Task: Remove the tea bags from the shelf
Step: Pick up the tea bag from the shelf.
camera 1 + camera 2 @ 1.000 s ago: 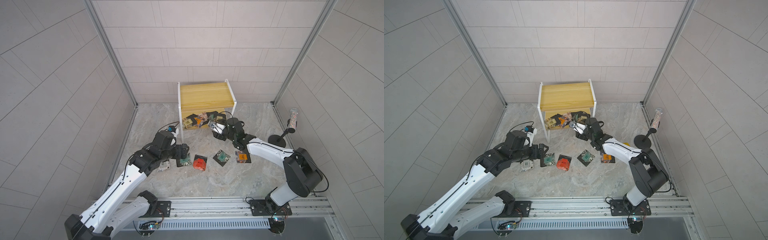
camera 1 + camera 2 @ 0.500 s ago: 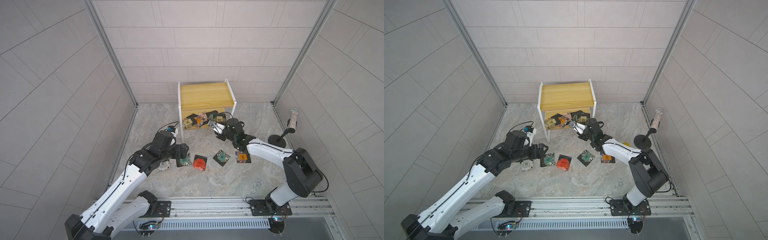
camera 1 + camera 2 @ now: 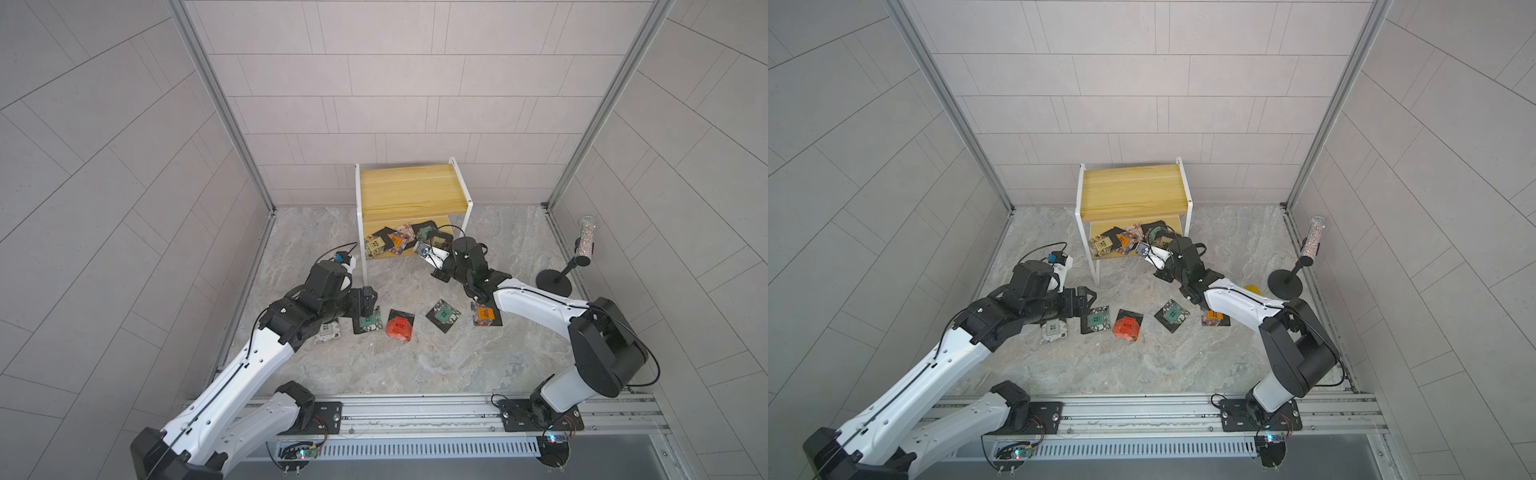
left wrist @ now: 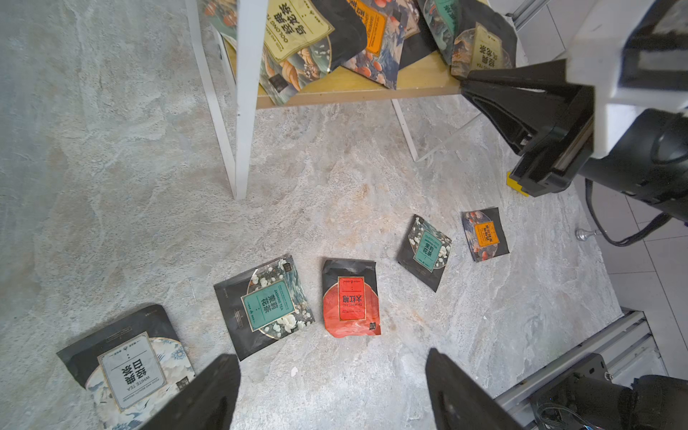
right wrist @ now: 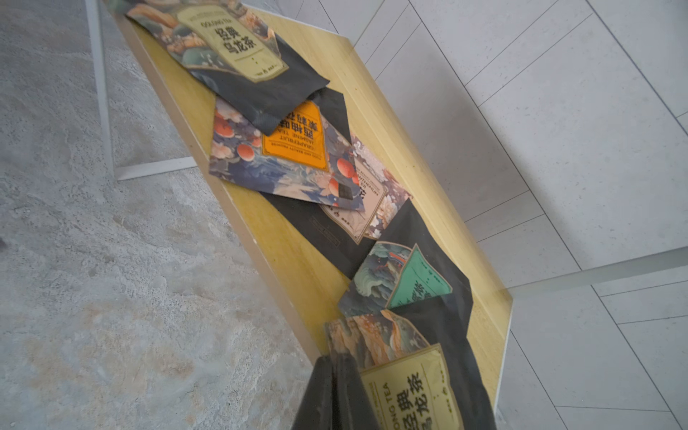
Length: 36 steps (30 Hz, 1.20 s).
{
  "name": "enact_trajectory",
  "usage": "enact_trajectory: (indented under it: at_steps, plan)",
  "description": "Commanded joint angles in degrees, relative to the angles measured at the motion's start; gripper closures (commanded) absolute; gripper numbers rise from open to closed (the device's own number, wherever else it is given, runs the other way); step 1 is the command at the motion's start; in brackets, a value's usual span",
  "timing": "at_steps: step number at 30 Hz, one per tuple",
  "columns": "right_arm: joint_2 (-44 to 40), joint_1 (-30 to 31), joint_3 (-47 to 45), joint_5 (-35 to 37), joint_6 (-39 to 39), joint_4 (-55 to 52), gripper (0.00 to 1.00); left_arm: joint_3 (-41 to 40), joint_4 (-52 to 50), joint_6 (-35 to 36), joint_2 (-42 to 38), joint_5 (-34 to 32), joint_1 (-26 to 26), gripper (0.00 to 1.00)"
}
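- Pinching the near edge of an oolong tea bag (image 5: 405,391), my right gripper (image 5: 334,372) is clenched on it at the end of the shelf (image 3: 411,187) nearest that arm, on the lower board. The sachet is flat, crinkled and black-edged, with a yellowish square label.
- Four more tea bags overlap along that board: a green-labelled sachet (image 5: 417,286), a pale chrysanthemum sachet (image 5: 372,201), an orange grapefruit-jasmine sachet (image 5: 294,141), and a second oolong sachet (image 5: 238,44) at the far end.
- The shelf is two smooth yellowish wooden boards in a thin white metal frame.
- Five bags lie flat in a loose row on the marbled stone-look floor (image 3: 415,365): a white tea sachet (image 4: 130,368), a teal jasmine sachet (image 4: 266,305), a red Da Hong Pao sachet (image 4: 352,298), another teal sachet (image 4: 426,247), and a small orange sachet (image 4: 484,234).
- My left gripper (image 4: 327,355) hangs over that row, jaws spread wide, gripping nothing.
- A small yellow wedge (image 3: 1252,289) lies beside my right arm, and a glittery cylinder (image 3: 586,239) stands tilted on a black round-footed stand (image 3: 554,282) near the side wall.
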Motion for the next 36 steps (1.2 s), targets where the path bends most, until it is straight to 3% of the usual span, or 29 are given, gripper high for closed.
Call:
enact_trajectory:
  at_steps: [1,6,21,36]
  plan:
    - [-1.8,0.1,0.0,1.2,0.7,-1.2,0.94,-0.2,1.0,-0.1,0.2,0.1,0.3,0.14]
    - [-3.5,1.0,-0.2,2.1,0.2,-1.0,1.0,0.0,1.3,-0.1,0.6,0.2,0.4,0.14]
    - [-10.6,4.7,-0.4,5.0,-4.1,-1.6,1.0,0.4,2.8,-0.3,1.5,0.7,0.4,0.14]
    - [-24.9,11.3,-4.3,6.8,-4.8,-8.0,1.0,1.4,4.9,-0.5,3.1,3.4,0.4,0.14]
